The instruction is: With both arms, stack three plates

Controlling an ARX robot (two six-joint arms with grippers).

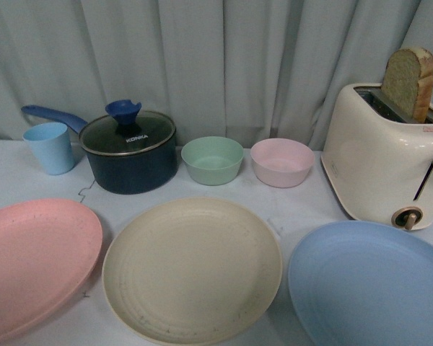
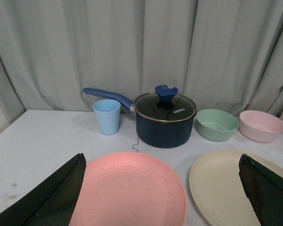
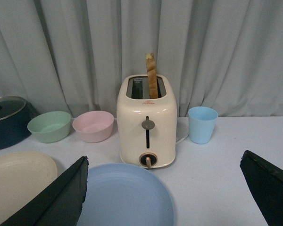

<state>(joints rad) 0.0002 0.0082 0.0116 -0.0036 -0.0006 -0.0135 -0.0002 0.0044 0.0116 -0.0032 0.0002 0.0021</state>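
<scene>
Pink plate (image 1: pixel 36 263) and blue plate (image 1: pixel 372 285) flank the cream plate (image 1: pixel 191 267); left tool (image 2: pixel 161 157) and right tool (image 3: pixel 164 156) gape wide, empty.

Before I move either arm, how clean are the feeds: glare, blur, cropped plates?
Front view: soft even light, no harsh glare, sharp; cream plate fits the frame, pink plate and blue plate are cut by its edges. Left wrist view: slightly soft; the open left end effector blacks out both lower corners. Right wrist view: the right end effector does likewise.
</scene>
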